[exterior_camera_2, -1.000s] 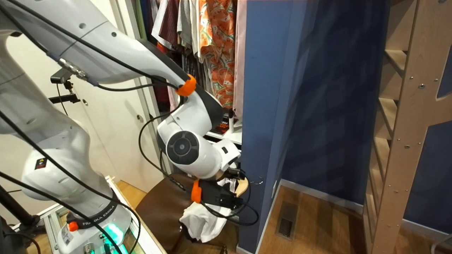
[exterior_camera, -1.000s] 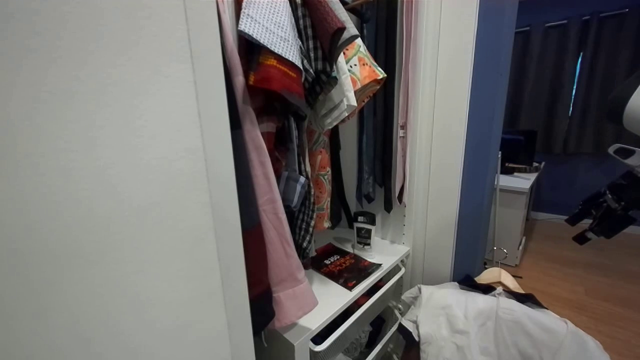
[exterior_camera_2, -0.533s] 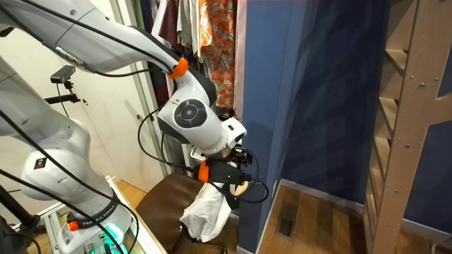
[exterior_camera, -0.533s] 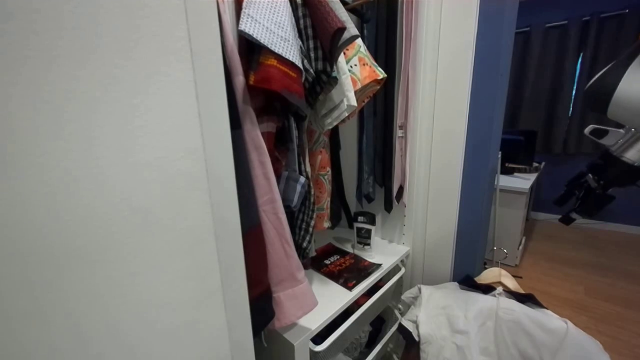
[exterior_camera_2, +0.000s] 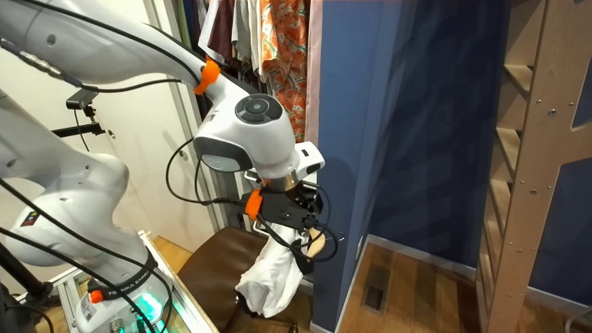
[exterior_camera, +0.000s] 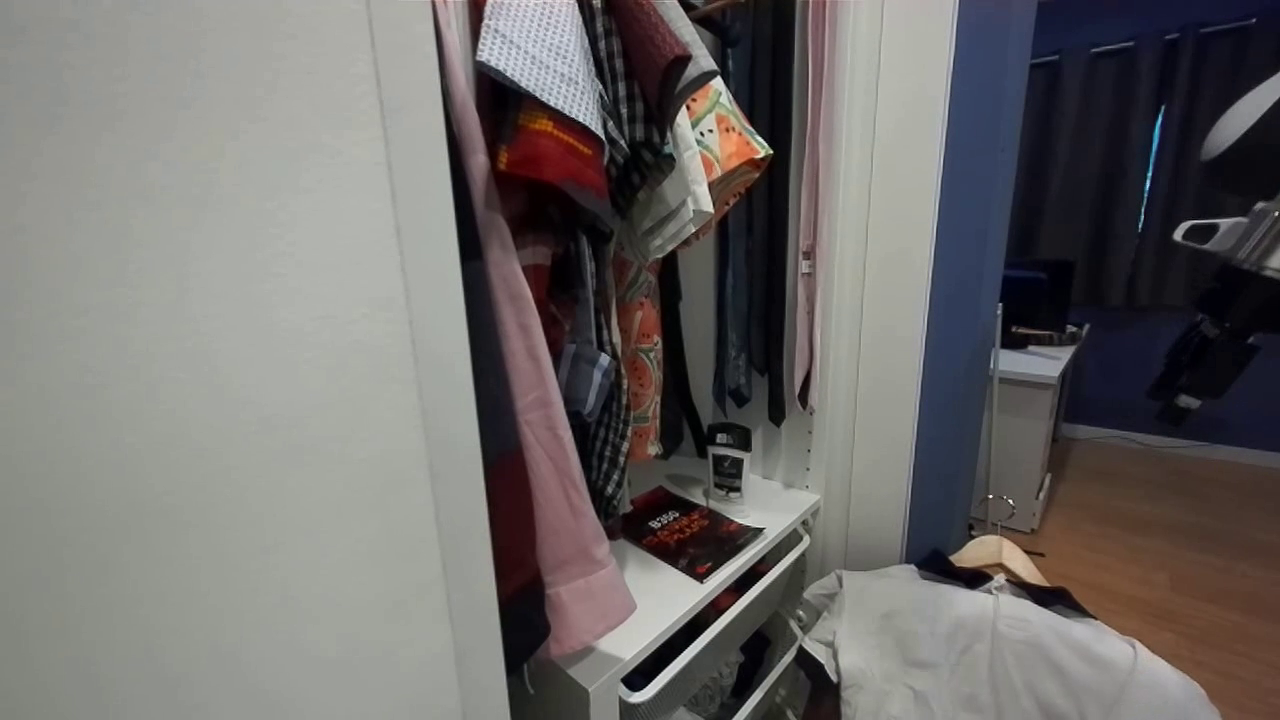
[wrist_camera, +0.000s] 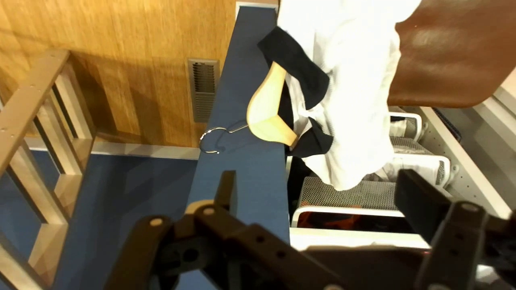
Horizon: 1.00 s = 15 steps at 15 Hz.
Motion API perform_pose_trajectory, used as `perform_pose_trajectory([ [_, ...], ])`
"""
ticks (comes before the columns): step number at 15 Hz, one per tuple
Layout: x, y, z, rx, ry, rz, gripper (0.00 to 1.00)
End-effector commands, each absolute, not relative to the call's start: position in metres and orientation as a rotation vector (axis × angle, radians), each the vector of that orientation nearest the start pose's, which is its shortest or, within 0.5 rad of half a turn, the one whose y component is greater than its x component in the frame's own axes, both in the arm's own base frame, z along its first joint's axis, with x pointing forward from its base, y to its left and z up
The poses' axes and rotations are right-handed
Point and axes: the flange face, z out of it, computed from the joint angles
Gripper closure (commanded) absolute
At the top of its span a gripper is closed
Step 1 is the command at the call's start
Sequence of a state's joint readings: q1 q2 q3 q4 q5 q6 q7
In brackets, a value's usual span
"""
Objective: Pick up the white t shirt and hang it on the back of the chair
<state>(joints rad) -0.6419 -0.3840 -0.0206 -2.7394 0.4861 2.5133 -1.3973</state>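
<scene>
1. Blue walls point(exterior_camera_2: 342, 115) and a wooden floor point(exterior_camera_2: 416, 300) frame your scene.
2. You find the white t shirt point(wrist_camera: 358, 92) draped along the edge of the brown chair point(wrist_camera: 451, 52), its dark collar point(wrist_camera: 303, 66) around a wooden hanger point(wrist_camera: 262, 104); the chair bears its weight.
3. Your end effector point(wrist_camera: 318, 187) hovers above the shirt, apart from it; the wrist view shows its jaws spread wide and holding nothing.
4. Beside the shirt you have the white drawer unit point(exterior_camera: 655, 600), a dark booklet point(exterior_camera: 690, 535) lying on top next to an upright black-and-white container point(exterior_camera: 729, 470).
5. Over that unit hang a pink garment point(exterior_camera: 575, 590) and a watermelon-print garment point(exterior_camera: 640, 330).
6. Well apart, a wooden ladder point(exterior_camera_2: 534, 162) stands past the floor vent point(exterior_camera_2: 375, 284).
</scene>
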Motion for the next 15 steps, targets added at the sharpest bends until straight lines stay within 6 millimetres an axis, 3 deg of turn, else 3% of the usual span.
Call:
perform_pose_trajectory([
  [1, 0.278, -0.220, 0.404, -2.996, -0.410, -0.531, 0.00],
  [6, 0.252, -0.195, 0.460, -2.958, -0.345, -0.602, 0.00],
  [9, 0.241, -0.186, 0.482, -2.958, -0.352, -0.665, 0.00],
  [10, 0.253, -0.195, 0.469, -2.942, -0.374, -0.639, 0.00],
  [12, 0.246, -0.190, 0.480, -2.955, -0.378, -0.668, 0.00],
  [15, 0.244, -0.189, 0.481, -2.957, -0.377, -0.674, 0.00],
])
